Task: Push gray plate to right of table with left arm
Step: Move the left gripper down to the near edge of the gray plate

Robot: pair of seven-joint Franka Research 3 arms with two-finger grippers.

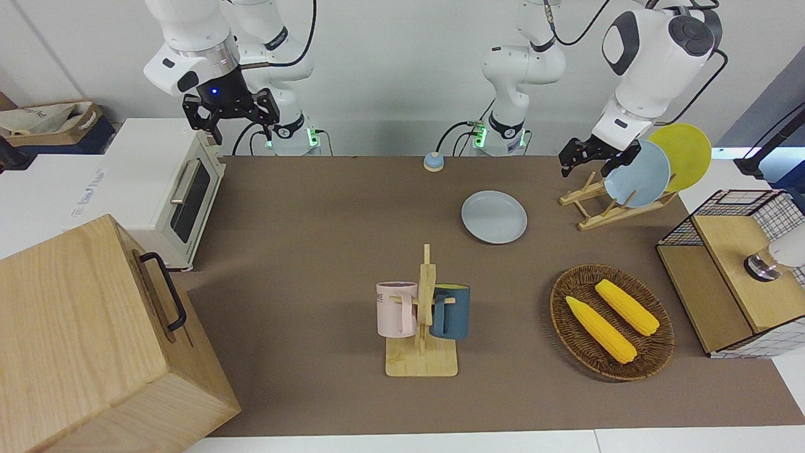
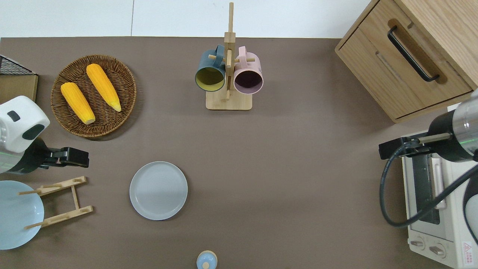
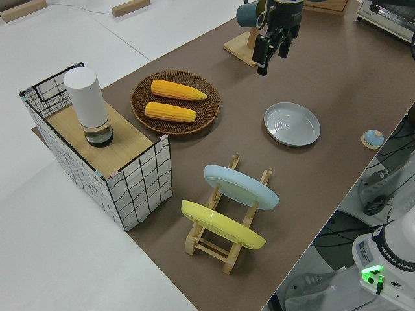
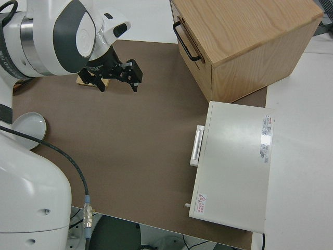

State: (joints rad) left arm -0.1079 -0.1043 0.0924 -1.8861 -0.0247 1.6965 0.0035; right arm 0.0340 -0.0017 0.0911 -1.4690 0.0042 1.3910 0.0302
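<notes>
The gray plate [image 1: 494, 217] [image 2: 158, 190] [image 3: 292, 124] lies flat on the brown table [image 1: 314, 251] [image 2: 298, 168], between its middle and the left arm's end. My left gripper [image 1: 588, 158] [image 2: 76, 157] [image 3: 270, 46] hangs open and empty in the air. It is over the bare mat between the wicker basket and the wooden plate rack, apart from the gray plate and toward the left arm's end from it. The right gripper [image 1: 231, 119] [image 4: 117, 78], with a blue light, is parked and open.
A wooden rack [image 1: 597, 207] [image 2: 59, 201] holds a sky-blue plate [image 1: 636, 174] and a yellow plate [image 1: 685, 154]. Around it are a wicker basket [image 1: 560, 302] [image 2: 127, 80] with two corn cobs, a mug stand [image 1: 422, 321] [image 2: 228, 74], a small blue bell [image 1: 433, 162], a toaster oven [image 1: 176, 189], a wooden cabinet [image 1: 94, 340] and a wire crate [image 1: 742, 270].
</notes>
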